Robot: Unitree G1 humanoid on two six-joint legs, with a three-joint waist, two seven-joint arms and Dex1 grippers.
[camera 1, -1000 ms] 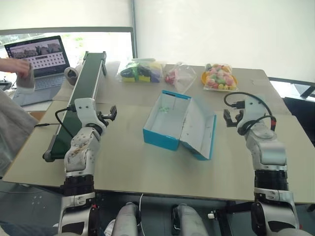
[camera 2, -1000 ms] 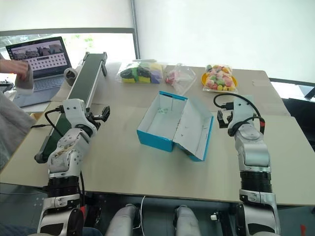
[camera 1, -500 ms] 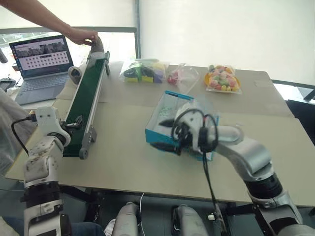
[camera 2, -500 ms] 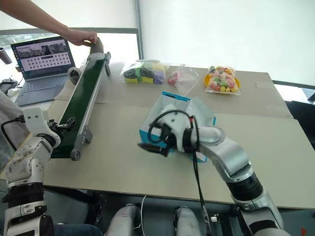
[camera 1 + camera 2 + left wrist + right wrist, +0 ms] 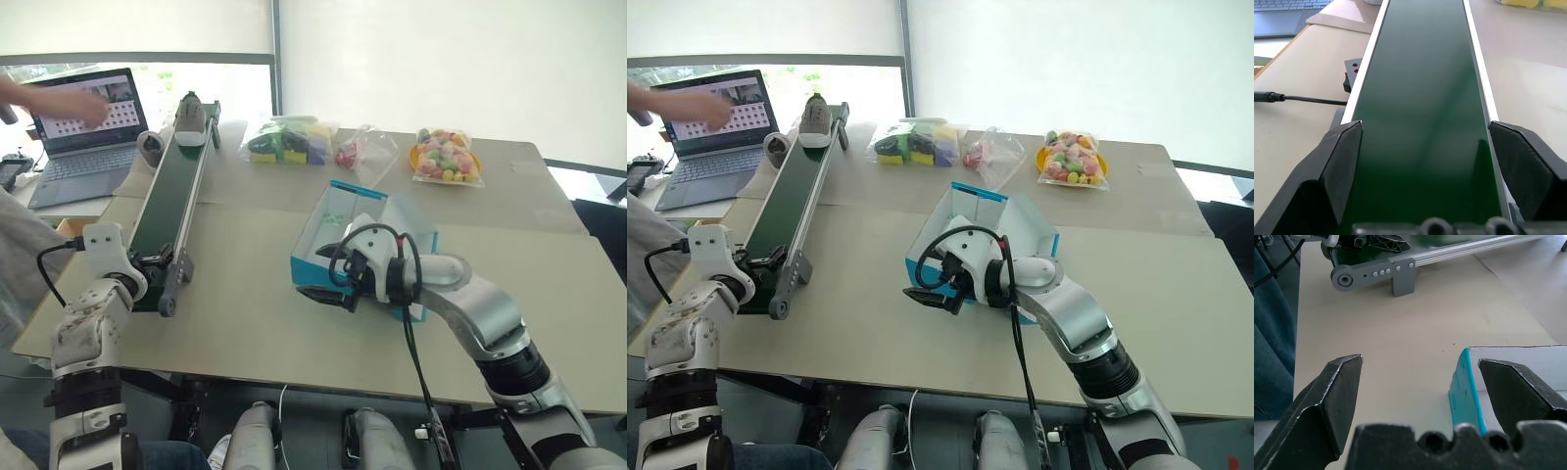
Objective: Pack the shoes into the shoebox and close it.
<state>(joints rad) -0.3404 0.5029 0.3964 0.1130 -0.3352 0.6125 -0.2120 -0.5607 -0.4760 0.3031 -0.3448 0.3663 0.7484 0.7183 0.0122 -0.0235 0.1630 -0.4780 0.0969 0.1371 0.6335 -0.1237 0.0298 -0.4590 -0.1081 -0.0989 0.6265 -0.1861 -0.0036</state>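
Note:
One grey-beige shoe (image 5: 190, 119) lies on the far end of the green conveyor belt (image 5: 168, 201). The turquoise shoebox (image 5: 312, 266) stands open at mid-table, its white inside empty and its lid (image 5: 419, 238) folded out to the right. My right gripper (image 5: 321, 273) hangs open at the box's near left corner; in the right wrist view that turquoise corner (image 5: 1462, 387) sits between the fingers, close to one of them. At the belt's near end my left gripper (image 5: 160, 262) is open, and its fingers (image 5: 1334, 166) straddle the belt with nothing held.
A laptop (image 5: 83, 127) stands at the far left with a person's hand (image 5: 73, 100) at its screen. Three clear bags of colourful items (image 5: 286, 142) (image 5: 359, 150) (image 5: 446, 157) line the far edge. A grey round part (image 5: 149, 149) sits beside the belt's far end.
My right arm swung left across the shoebox to its near left corner. My left arm shifted left to the belt's near end. The person set a shoe on the belt, then moved to the laptop.

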